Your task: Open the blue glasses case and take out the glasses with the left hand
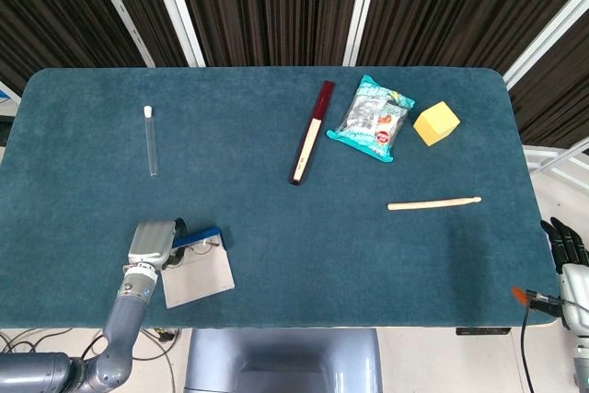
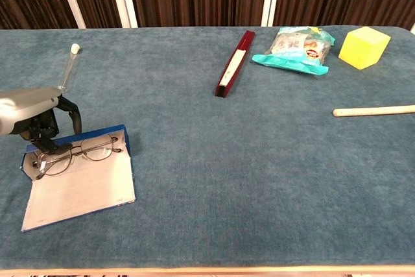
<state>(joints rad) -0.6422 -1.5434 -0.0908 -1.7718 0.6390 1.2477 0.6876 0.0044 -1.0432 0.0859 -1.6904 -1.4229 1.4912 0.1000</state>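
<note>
Head view. Blue glasses case (image 1: pixel 196 266) lies open at the near-left edge of the bench (image 1: pixel 276 227), grey lid flap spread toward you. Left hand (image 1: pixel 152 244) sits over the case's left end; its fingers show only partly past the hand's back here, so you cannot tell their state from this view. The glasses show only as a thin trace along the blue tray. Right hand (image 1: pixel 569 255) hangs off the bench's near-right corner, well apart from everything, fingers loosely extended and holding nothing.

Chest view. Glasses (image 2: pixel 76 150) rest in the open case (image 2: pixel 78 180), lenses side by side along the blue tray. Their long axis runs left to right, tipped slightly so the right end sits farther from you; the case's tray follows the same line. Left hand (image 2: pixel 35 116) is at the glasses' left end, dark fingers (image 2: pixel 45 135) curled down, one over the frame there and one behind the case's blue wall. Whether the one over the frame touches it, you cannot tell.

Judgement on the step: case is open, the lift remains. Settle the fingers on the frame near the left lens, not on the thin temple arm, and confirm the pinch before raising. Lift straight up, slowly, so the far end clears the tray's blue wall without dragging the case along.
</note>
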